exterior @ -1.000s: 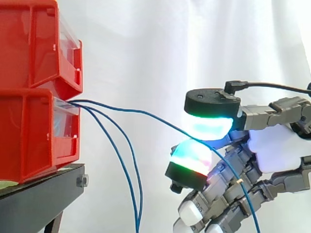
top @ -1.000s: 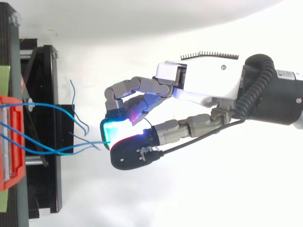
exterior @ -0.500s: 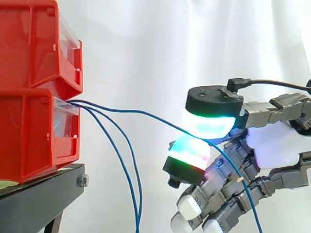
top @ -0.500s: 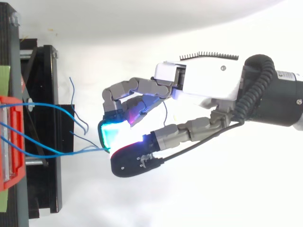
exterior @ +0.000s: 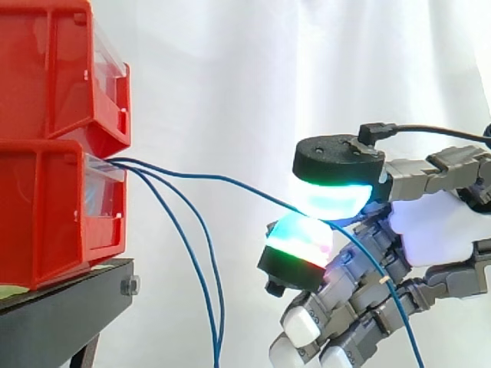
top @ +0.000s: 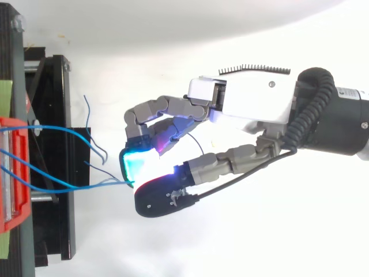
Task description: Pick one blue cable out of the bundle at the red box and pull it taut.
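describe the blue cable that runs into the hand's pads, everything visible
The blue cable is thin, round and glossy, plastic-sheathed by its look. It leaves the front of the lower red bin beside two other blue cables that droop down. It crosses in a shallow upward bow, not taut, to the hand, pinched between two glowing pads. Its tail hangs down to the right across the curled fingers.

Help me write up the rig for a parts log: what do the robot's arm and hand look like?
The hand has a white boxy shell over its palm and grey, segmented fingers. Two of its fingertips are thick rounded pads on black bases, glowing cyan and green with a red-magenta edge. The wrist behind it is a black cylinder.
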`<control>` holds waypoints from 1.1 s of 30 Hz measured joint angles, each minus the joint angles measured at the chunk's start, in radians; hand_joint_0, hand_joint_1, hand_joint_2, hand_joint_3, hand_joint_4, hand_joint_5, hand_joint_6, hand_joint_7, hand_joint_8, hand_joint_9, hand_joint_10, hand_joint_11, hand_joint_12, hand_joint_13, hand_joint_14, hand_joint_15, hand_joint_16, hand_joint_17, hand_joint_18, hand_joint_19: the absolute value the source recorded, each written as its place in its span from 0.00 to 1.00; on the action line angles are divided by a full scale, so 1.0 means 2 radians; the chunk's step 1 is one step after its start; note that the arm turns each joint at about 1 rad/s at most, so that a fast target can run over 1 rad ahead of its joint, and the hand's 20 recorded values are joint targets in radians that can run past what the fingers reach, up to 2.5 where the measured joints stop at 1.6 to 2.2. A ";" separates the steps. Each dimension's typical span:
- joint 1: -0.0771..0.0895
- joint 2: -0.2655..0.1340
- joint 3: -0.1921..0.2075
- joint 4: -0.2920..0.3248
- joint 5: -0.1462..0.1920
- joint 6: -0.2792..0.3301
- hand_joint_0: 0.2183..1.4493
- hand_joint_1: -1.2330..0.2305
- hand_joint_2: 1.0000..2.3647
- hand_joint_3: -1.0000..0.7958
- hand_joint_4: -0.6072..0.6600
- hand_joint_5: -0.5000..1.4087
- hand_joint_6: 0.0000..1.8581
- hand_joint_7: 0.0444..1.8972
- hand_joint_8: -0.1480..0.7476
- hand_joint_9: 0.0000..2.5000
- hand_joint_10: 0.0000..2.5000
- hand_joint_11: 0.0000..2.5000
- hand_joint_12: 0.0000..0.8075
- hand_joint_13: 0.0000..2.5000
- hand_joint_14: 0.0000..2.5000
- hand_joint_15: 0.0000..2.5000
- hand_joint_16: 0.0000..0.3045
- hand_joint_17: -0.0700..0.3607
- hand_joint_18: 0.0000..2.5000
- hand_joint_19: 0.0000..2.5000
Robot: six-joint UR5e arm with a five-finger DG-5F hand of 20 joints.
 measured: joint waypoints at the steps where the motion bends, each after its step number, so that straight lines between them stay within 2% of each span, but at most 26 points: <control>1: 0.000 0.000 0.000 0.000 0.001 0.000 0.33 0.28 0.02 0.52 0.55 0.25 0.33 0.72 0.55 0.32 0.00 0.13 0.49 0.23 0.00 0.10 0.19 0.47 0.25 0.12; 4: 0.000 0.000 0.000 0.004 0.005 0.000 0.33 0.28 0.02 0.53 0.51 0.25 0.33 0.80 0.54 0.32 0.00 0.15 0.49 0.23 0.00 0.10 0.19 0.47 0.24 0.12; 8: 0.000 0.000 0.000 0.009 0.009 -0.001 0.33 0.29 0.02 0.53 0.52 0.23 0.39 0.72 0.54 0.32 0.00 0.15 0.49 0.21 0.00 0.10 0.19 0.47 0.23 0.12; 11: 0.000 0.000 0.000 0.010 0.010 -0.002 0.33 0.29 0.02 0.53 0.53 0.22 0.41 0.70 0.53 0.31 0.00 0.15 0.49 0.21 0.00 0.09 0.19 0.47 0.23 0.12; 33: 0.002 -0.001 -0.001 0.010 0.009 -0.004 0.34 0.29 0.02 0.54 0.56 0.21 0.44 0.69 0.53 0.32 0.00 0.17 0.49 0.19 0.00 0.09 0.19 0.47 0.22 0.12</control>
